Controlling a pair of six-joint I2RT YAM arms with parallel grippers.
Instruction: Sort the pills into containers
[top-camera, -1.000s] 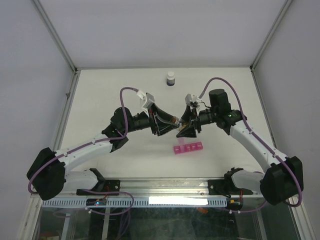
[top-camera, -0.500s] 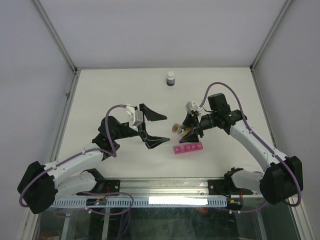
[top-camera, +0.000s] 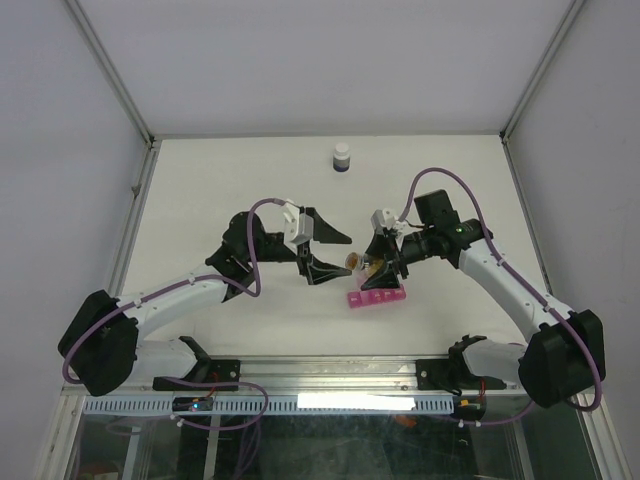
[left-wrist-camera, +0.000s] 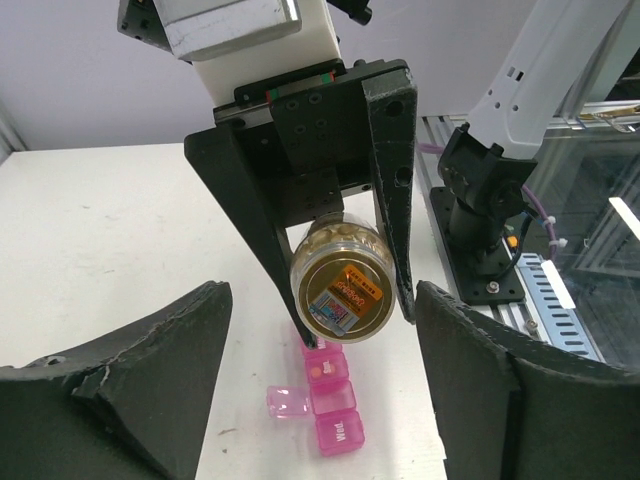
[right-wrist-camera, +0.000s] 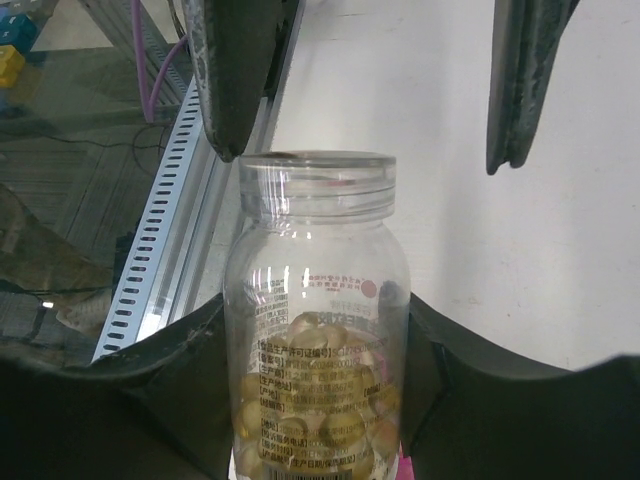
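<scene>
My right gripper (top-camera: 372, 262) is shut on a small clear bottle (right-wrist-camera: 320, 330) and holds it well above the pink containers (top-camera: 377, 297). Yellow-orange pills (right-wrist-camera: 322, 420) fill the bottle's lower part. The bottle's round end with an orange label (left-wrist-camera: 342, 290) faces my left gripper (top-camera: 343, 254), which stands open a little to its left and holds nothing. Its fingertips (right-wrist-camera: 232, 90) flank the bottle's top without touching it. In the containers (left-wrist-camera: 335, 405), one compartment lies open with its lid (left-wrist-camera: 288, 403) folded out. Another compartment holds one orange pill (left-wrist-camera: 318, 369).
A dark bottle with a white cap (top-camera: 342, 157) stands at the back of the white table (top-camera: 200, 190). The metal rail (top-camera: 330, 372) with both arm bases runs along the near edge. Frame posts rise at the table's sides.
My left gripper let go of the bottle's top, drew back left with its jaws wide, then came back toward the bottle with them narrower. The right gripper lowered the bottle slightly.
</scene>
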